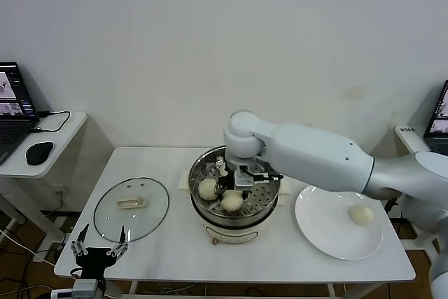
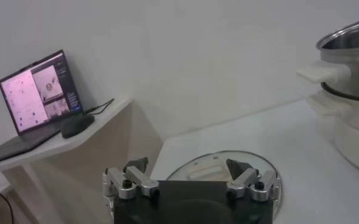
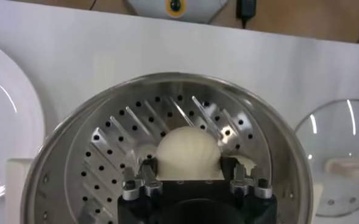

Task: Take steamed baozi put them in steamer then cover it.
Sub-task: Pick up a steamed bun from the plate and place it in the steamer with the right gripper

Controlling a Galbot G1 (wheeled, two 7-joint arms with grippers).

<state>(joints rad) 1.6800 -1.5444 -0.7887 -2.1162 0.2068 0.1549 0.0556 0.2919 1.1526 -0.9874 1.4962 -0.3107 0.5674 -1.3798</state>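
A white table (image 1: 175,260) against a bare wall carries the steamer (image 1: 269,204). Inside it, the right gripper (image 3: 191,182) grips a baozi (image 3: 188,153) between half-closed fingers, above the perforated tray (one bun already rests there). Best lowered onto free tray before release. The left gripper (image 1: 98,251) waits, fully open, near the cover (image 1: 131,208).

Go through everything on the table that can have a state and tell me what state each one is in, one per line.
steamer: uncovered, one baozi lying on its tray
cover: off, flat on the table
right gripper: inside the steamer, shut on a baozi
left gripper: open, empty, at the table's front left edge
plate: holds one baozi
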